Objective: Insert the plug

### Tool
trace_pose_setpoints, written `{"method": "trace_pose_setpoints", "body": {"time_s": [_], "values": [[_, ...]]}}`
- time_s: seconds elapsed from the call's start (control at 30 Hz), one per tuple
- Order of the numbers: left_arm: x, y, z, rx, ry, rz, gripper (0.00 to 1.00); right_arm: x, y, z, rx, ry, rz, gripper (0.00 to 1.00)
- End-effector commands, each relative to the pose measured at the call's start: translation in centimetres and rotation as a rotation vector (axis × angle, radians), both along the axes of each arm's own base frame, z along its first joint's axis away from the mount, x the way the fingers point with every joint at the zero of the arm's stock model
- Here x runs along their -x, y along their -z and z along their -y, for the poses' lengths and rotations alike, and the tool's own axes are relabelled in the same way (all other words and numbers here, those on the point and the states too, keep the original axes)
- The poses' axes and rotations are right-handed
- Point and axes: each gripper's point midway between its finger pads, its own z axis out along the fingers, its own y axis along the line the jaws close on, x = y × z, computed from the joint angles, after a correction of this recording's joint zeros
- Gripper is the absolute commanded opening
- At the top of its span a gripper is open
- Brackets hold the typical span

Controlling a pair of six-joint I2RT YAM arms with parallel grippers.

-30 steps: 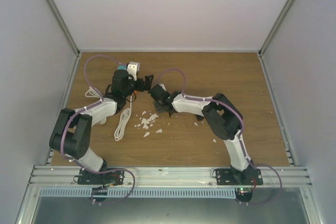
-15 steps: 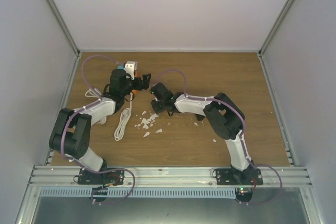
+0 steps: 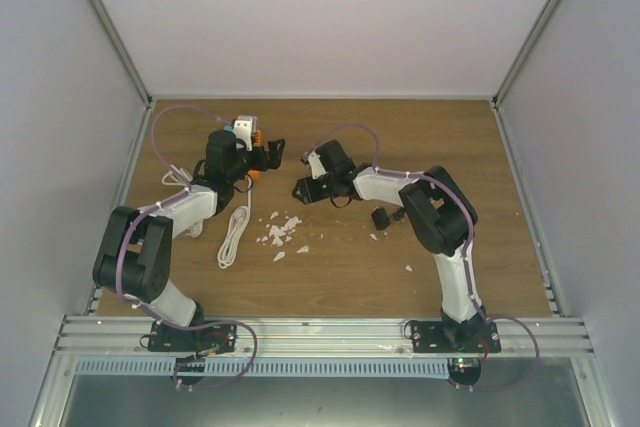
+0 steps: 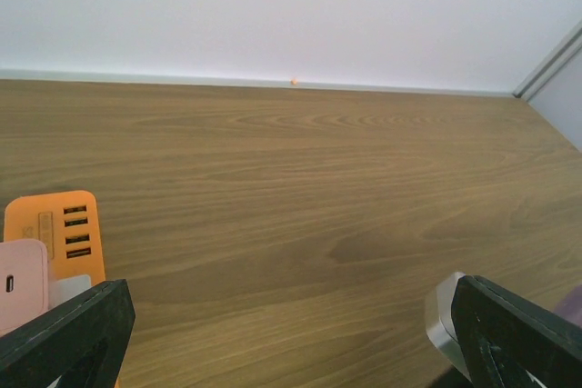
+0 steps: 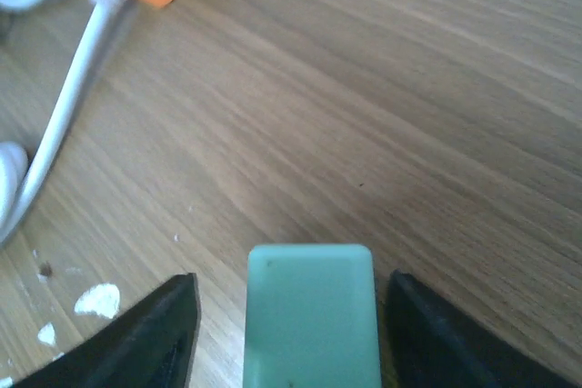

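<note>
1. The left hand (image 4: 291, 295) is released, its fingers spread wide and empty, with the orange strip (image 4: 55, 233) at its left finger.
2. The right hand (image 5: 291, 283) is open around the green plug (image 5: 309, 324), over the tabletop (image 5: 409, 88) to the right of the strip and apart from it.
3. A white cable (image 5: 64, 106) runs from the strip's end.
4. White crumbs (image 3: 280, 232) lie on the near side of the strip.

- The power strip (image 3: 250, 131) lies at the far left of the table (image 3: 450, 147).
- The jaws of the left arm (image 3: 170, 212) are just right of it.
- A cord (image 3: 235, 232) lies in front of the strip, with scraps (image 3: 282, 230) to its right.
- The plug (image 5: 309, 315) sits between the jaws of the right arm (image 3: 420, 197), behind the scraps.
</note>
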Motion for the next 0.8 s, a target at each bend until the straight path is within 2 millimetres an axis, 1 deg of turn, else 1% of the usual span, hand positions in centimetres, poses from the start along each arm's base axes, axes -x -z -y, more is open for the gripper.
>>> {"method": "trace_pose_setpoints", "body": {"time_s": [0.0,0.07,0.1,0.13,0.17,0.23,0.3,0.37,0.4,0.43,0.53,0.57,0.67,0.77], "values": [[-0.3,-0.9,0.0,0.024,0.006,0.038,0.99,0.7,4.0,2.2,0.125,0.057,-0.106,0.71],[-0.3,-0.9,0.0,0.025,0.007,0.038,0.99,0.2,3.8,2.8,0.152,0.085,-0.088,0.87],[-0.2,-1.0,0.1,0.027,0.009,0.039,0.99,0.0,3.6,3.1,0.157,0.098,-0.080,0.93],[-0.3,-1.0,0.1,0.028,0.011,0.040,0.99,-0.1,3.5,3.3,0.158,0.109,-0.075,0.97],[-0.2,-0.9,0.2,0.029,0.016,0.038,0.99,-0.3,3.4,3.4,0.153,0.116,-0.070,0.99],[-0.3,-0.9,0.2,0.030,0.017,0.036,0.99,-0.6,3.4,3.8,0.166,0.132,-0.057,1.00],[-0.3,-0.8,0.2,0.030,0.017,0.035,0.99,-1.3,3.1,4.8,0.235,0.168,0.003,1.00],[-0.3,-0.9,0.1,0.029,0.014,0.037,0.99,-2.1,2.2,5.8,0.339,0.201,0.101,1.00],[-0.2,-0.9,0.1,0.029,0.014,0.038,0.99,-2.3,1.6,6.0,0.378,0.208,0.148,0.99],[-0.2,-0.9,0.0,0.031,0.012,0.038,0.99,-2.3,1.0,6.0,0.401,0.208,0.184,0.99],[-0.2,-1.0,0.0,0.035,0.015,0.039,0.99,-1.5,-0.6,4.0,0.409,0.134,0.274,0.97],[-0.1,-0.9,0.0,0.037,0.019,0.038,0.99,-1.3,-0.8,3.6,0.413,0.118,0.291,0.97],[-0.2,-0.9,0.0,0.039,0.019,0.036,0.99,-0.9,-0.7,3.0,0.433,0.086,0.311,0.97],[-0.1,-1.0,-0.1,0.040,0.019,0.039,0.99,-0.8,0.1,2.9,0.442,0.076,0.296,0.94]]}}
